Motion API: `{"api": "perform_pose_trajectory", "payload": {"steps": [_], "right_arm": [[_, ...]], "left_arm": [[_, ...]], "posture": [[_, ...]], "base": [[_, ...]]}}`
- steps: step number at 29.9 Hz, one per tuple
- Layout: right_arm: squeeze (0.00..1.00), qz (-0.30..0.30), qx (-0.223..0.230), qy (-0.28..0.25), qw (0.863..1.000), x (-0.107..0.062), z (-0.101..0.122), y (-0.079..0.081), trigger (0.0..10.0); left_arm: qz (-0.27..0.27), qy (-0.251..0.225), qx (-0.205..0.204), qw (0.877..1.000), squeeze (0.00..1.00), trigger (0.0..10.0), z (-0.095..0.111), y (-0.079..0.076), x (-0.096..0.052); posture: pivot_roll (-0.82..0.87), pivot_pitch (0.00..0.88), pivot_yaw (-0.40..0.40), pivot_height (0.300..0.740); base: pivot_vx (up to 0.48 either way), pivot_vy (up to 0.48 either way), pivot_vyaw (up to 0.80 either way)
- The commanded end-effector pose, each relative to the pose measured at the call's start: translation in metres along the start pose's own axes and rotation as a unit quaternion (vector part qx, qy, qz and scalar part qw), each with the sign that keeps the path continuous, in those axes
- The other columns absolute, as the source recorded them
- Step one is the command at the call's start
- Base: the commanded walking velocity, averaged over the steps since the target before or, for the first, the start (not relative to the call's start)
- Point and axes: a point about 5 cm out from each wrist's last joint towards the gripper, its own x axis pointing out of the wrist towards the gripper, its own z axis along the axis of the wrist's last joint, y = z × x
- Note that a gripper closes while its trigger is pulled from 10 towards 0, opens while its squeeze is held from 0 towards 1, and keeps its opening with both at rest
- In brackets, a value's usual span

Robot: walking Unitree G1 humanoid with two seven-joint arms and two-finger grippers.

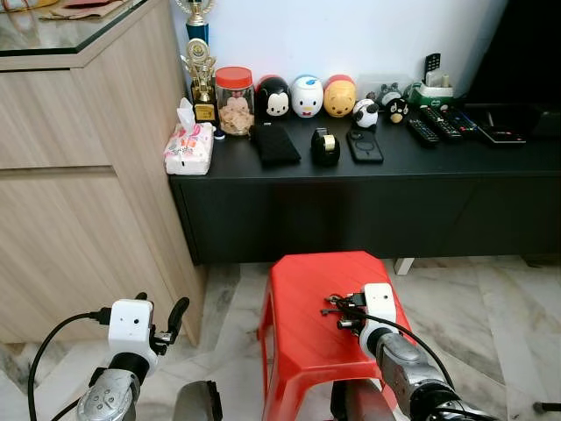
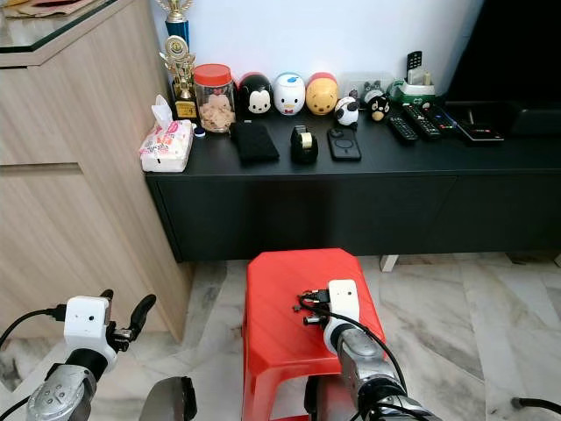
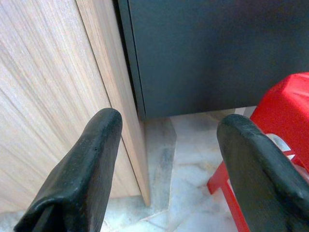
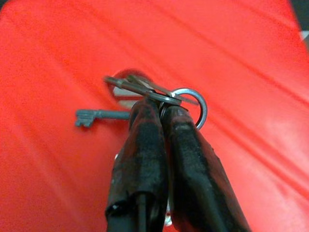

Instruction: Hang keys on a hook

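Keys point(image 4: 145, 99) on a metal ring are pinched between the closed fingers of the right gripper point(image 4: 161, 108), just above the seat of the red stool point(image 1: 307, 342). The left gripper point(image 3: 169, 159) hangs spread wide beside the wooden cabinet point(image 1: 79, 202), near the black console point(image 1: 368, 202).

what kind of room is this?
Likely a home living room: a low black TV console holding remotes, a trophy and toy figures, on marble floor. The right tool grips keys over a red stool.
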Motion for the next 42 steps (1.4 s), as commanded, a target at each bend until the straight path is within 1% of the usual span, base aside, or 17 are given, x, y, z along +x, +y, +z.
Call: {"api": "perform_pose_trajectory", "payload": {"steps": [1,14,19,23,25,26,27,28,29,30,32,34,35,38,40,41,42], "right_arm": [[0.00,-0.007,0.011,-0.044,0.999,0.001,0.016,-0.003,0.0],[0.00,0.003,-0.002,-0.137,0.991,-0.007,0.034,-0.011,0.0],[0.00,0.042,-0.010,-0.225,0.973,-0.021,0.052,-0.012,0.0],[0.00,0.068,0.148,-0.300,0.940,-0.037,0.074,-0.012,0.0],[0.00,0.062,0.170,-0.288,0.940,-0.039,0.075,-0.014,0.0],[0.00,0.037,0.107,-0.245,0.963,-0.035,0.066,-0.015,0.0],[0.00,0.037,0.107,-0.245,0.963,-0.035,0.066,-0.015,0.0],[0.00,0.039,0.048,-0.241,0.969,-0.036,0.064,-0.013,0.0],[0.00,0.042,0.038,-0.244,0.968,-0.037,0.064,-0.012,0.0],[0.00,0.037,0.132,-0.259,0.956,-0.037,0.071,-0.014,0.0],[0.00,0.034,0.333,-0.246,0.910,-0.034,0.080,-0.018,0.0],[0.00,0.039,0.335,-0.223,0.915,-0.032,0.079,-0.017,0.0],[0.00,0.040,0.306,-0.216,0.926,-0.032,0.078,-0.014,0.0],[0.00,0.057,0.347,-0.209,0.913,-0.034,0.083,-0.005,0.0],[0.00,0.050,0.312,-0.200,0.927,-0.034,0.085,-0.002,0.0],[0.00,0.027,0.093,-0.236,0.967,-0.038,0.095,0.002,0.0],[0.00,0.022,0.019,-0.252,0.967,-0.040,0.097,0.005,0.0]], "left_arm": [[0.004,-0.003,0.004,1.000,0.00,10.0,0.001,0.002,0.003],[0.014,-0.010,-0.001,1.000,0.00,10.0,0.000,0.002,0.014],[0.023,-0.018,-0.005,1.000,0.00,10.0,0.001,0.003,0.020],[0.030,-0.025,-0.008,0.999,0.00,10.0,0.003,0.003,0.025],[0.032,-0.027,-0.009,0.999,0.00,10.0,0.003,0.004,0.028],[0.033,-0.029,-0.010,0.999,0.00,10.0,0.003,0.003,0.030],[0.033,-0.029,-0.010,0.999,0.00,10.0,0.003,0.003,0.030],[0.033,-0.031,-0.010,0.999,0.00,10.0,0.004,0.002,0.032],[0.032,-0.032,-0.011,0.999,0.00,10.0,0.004,0.002,0.032],[0.032,-0.032,-0.011,0.999,0.00,10.0,0.004,0.001,0.033],[0.033,-0.035,-0.011,0.999,0.00,10.0,0.005,0.002,0.034],[0.033,-0.036,-0.010,0.999,0.00,10.0,0.005,0.002,0.035],[0.033,-0.037,-0.010,0.999,0.00,10.0,0.005,0.002,0.035],[0.035,-0.038,-0.010,0.999,0.00,10.0,0.005,0.003,0.036],[0.037,-0.040,-0.010,0.998,0.00,10.0,0.005,0.003,0.036],[0.038,-0.041,-0.010,0.998,0.00,10.0,0.004,0.003,0.036],[0.039,-0.041,-0.010,0.998,0.00,10.0,0.004,0.003,0.036]], "posture": [[0.08,0.000,-0.058,0.570],[0.06,0.000,-0.071,0.570],[0.05,0.000,-0.083,0.570],[0.04,0.000,-0.091,0.570],[0.04,0.000,-0.092,0.570],[0.03,0.000,-0.091,0.570],[0.03,0.000,-0.091,0.570],[0.03,0.000,-0.092,0.570],[0.03,0.000,-0.092,0.570],[0.04,0.000,-0.091,0.570],[0.04,0.000,-0.091,0.570],[0.04,0.000,-0.091,0.570],[0.04,0.000,-0.091,0.570],[0.05,0.000,-0.094,0.570],[0.05,0.000,-0.097,0.570],[0.05,0.000,-0.097,0.570],[0.05,0.000,-0.098,0.570]], "base": [[0.000,0.000,0.00],[0.000,0.000,0.00],[0.000,0.000,0.00],[0.000,0.000,0.00],[0.000,0.000,0.00],[0.000,0.000,0.00],[0.000,0.000,0.00],[0.000,0.000,0.00],[0.000,0.000,0.00],[0.000,0.000,0.00],[0.000,0.000,0.00],[0.000,0.000,0.00],[0.000,0.000,0.00],[0.000,0.000,0.00],[0.000,0.000,0.00],[0.000,0.000,0.00],[0.000,0.000,0.00]]}}
